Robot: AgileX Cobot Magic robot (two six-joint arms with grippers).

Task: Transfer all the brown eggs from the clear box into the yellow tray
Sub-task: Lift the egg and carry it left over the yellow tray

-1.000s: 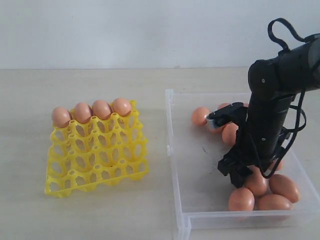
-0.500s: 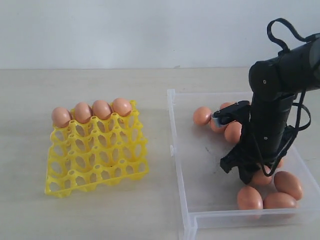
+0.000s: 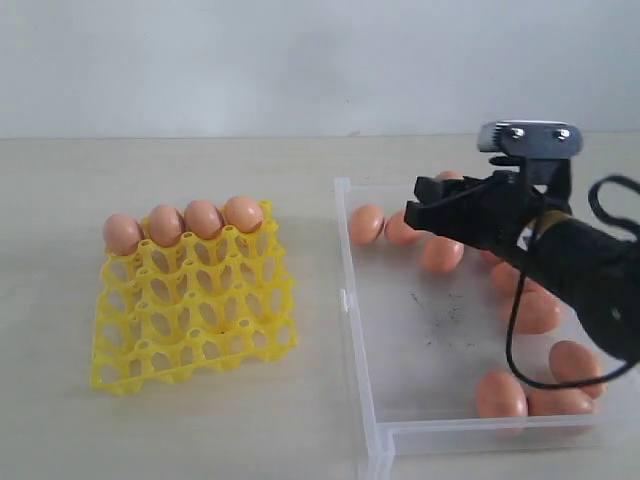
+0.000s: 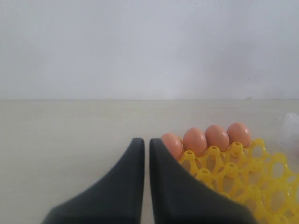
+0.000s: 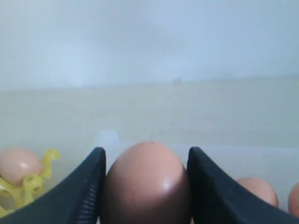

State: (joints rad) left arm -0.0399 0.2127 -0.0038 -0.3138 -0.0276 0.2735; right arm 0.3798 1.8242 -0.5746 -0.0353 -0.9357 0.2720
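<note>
My right gripper (image 5: pixel 146 152) is shut on a brown egg (image 5: pixel 147 184), which fills the gap between the two dark fingers. In the exterior view that gripper (image 3: pixel 418 212) hangs above the far left part of the clear box (image 3: pixel 352 300), pointing left; the held egg is mostly hidden there. Several brown eggs lie loose in the box, among them ones at the back left (image 3: pixel 366 223) and front right (image 3: pixel 500 393). The yellow tray (image 3: pixel 190 310) carries a back row of eggs (image 3: pixel 203 218). My left gripper (image 4: pixel 142 141) is shut and empty, beside the tray (image 4: pixel 233 170).
The pale table (image 3: pixel 200 430) runs to a white wall behind. A strip of bare table separates tray and box. Dark scuffs (image 3: pixel 435 312) mark the box floor. The right arm's black cable (image 3: pixel 515 330) loops over the box.
The right arm has risen out of the box's front and swung up and left with an egg. The box slid slightly right and loose eggs rolled.
</note>
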